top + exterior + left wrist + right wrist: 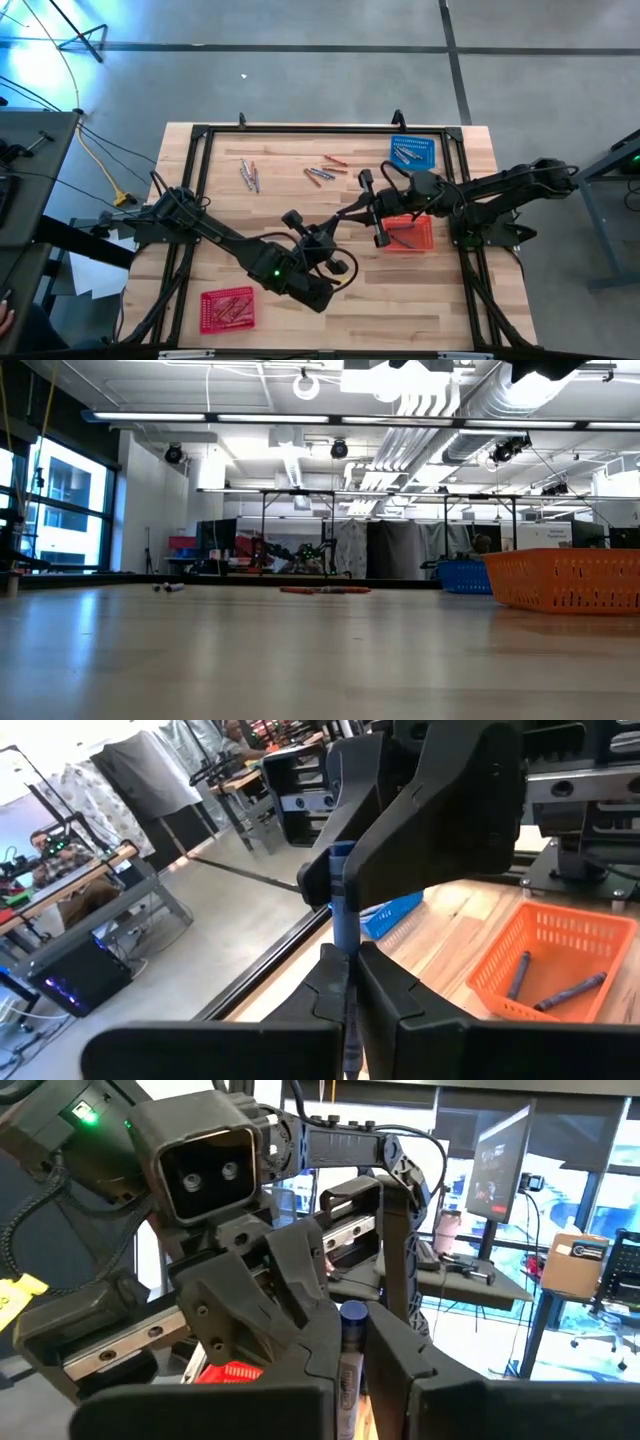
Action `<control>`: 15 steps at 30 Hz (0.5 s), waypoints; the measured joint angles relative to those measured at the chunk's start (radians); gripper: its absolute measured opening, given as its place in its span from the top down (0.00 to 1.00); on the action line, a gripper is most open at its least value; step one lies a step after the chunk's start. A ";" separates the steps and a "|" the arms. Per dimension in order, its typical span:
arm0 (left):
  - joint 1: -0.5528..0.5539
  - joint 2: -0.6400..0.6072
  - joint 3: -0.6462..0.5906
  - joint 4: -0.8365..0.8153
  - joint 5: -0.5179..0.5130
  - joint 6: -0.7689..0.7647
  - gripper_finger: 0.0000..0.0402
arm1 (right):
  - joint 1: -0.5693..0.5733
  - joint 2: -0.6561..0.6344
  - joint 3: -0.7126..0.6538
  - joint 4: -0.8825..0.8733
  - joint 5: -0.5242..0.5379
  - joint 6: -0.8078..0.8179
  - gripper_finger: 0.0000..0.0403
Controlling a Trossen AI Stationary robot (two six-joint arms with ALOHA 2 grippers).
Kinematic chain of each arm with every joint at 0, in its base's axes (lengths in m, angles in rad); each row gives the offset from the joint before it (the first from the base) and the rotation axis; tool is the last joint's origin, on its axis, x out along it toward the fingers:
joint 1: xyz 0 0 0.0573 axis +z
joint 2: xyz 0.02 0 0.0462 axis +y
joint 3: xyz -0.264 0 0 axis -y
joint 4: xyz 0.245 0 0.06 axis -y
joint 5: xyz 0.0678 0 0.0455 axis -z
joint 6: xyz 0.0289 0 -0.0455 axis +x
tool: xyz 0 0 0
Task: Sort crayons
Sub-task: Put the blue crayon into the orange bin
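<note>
While above mid-table | left tool (345, 990) and right tool (350, 1355) both clamped on blue crayon (343, 910)

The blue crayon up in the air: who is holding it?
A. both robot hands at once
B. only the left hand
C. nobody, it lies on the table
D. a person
A: in the left wrist view, the blue crayon stands pinched between the left hand's fingers at one end while the right hand clamps its other end; the right wrist view shows the same shared grip.
</note>
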 joint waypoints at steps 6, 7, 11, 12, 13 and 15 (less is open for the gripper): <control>0.000 0.000 0.000 0.012 0.001 0.004 0.94 | -0.005 -0.001 0.000 -0.004 -0.002 0.002 0.98; 0.000 0.000 0.000 0.017 0.001 0.010 0.92 | -0.005 0.000 0.000 -0.009 -0.001 0.002 0.99; 0.001 0.000 0.000 0.026 0.002 0.040 0.85 | -0.005 0.002 0.000 -0.028 0.019 0.002 0.99; 0.001 0.000 0.000 0.027 0.002 0.047 0.83 | -0.005 0.002 0.000 -0.031 0.029 0.002 0.99; 0.001 0.000 0.000 0.028 0.002 0.053 0.81 | -0.005 0.002 0.000 -0.036 0.042 0.002 0.99; 0.001 0.000 0.000 0.030 0.005 0.064 0.78 | -0.005 0.002 0.000 -0.044 0.069 0.000 0.99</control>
